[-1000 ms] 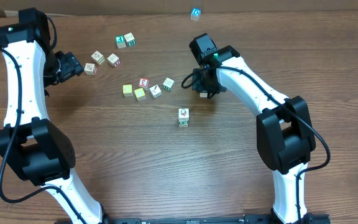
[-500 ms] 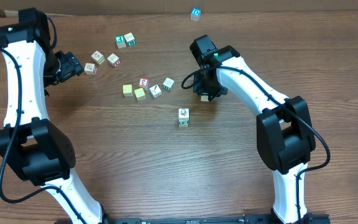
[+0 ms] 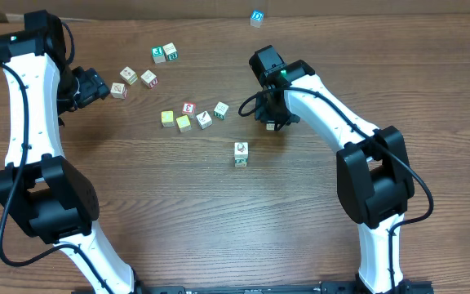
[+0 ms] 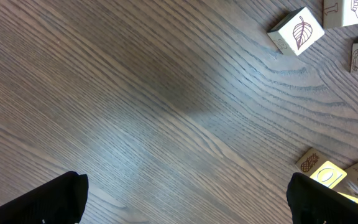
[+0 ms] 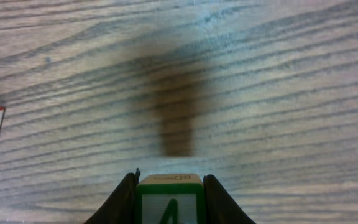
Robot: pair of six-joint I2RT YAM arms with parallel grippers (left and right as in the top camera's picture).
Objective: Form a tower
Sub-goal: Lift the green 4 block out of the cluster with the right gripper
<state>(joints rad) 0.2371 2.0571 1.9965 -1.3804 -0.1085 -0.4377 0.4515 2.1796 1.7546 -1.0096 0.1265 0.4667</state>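
Just right of the tower (image 3: 241, 153), my right gripper (image 5: 169, 186) is clamping the "4" cube (image 5: 169, 208) above bare table (image 5: 260, 74), while my left gripper (image 4: 185, 202) is hanging wide apart by the loose cubes (image 4: 297, 34). I am planning to set it down on the table right of the tower, lowering slowly and releasing only once it is sitting flat

Left arm stretched forward along the left side, wrist turned inward; left gripper (image 3: 98, 85) spread wide, nothing between the fingers. Right arm bent in toward centre; right gripper (image 3: 270, 122) pointing down, jaws pinched on green-edged cube (image 5: 169, 202).
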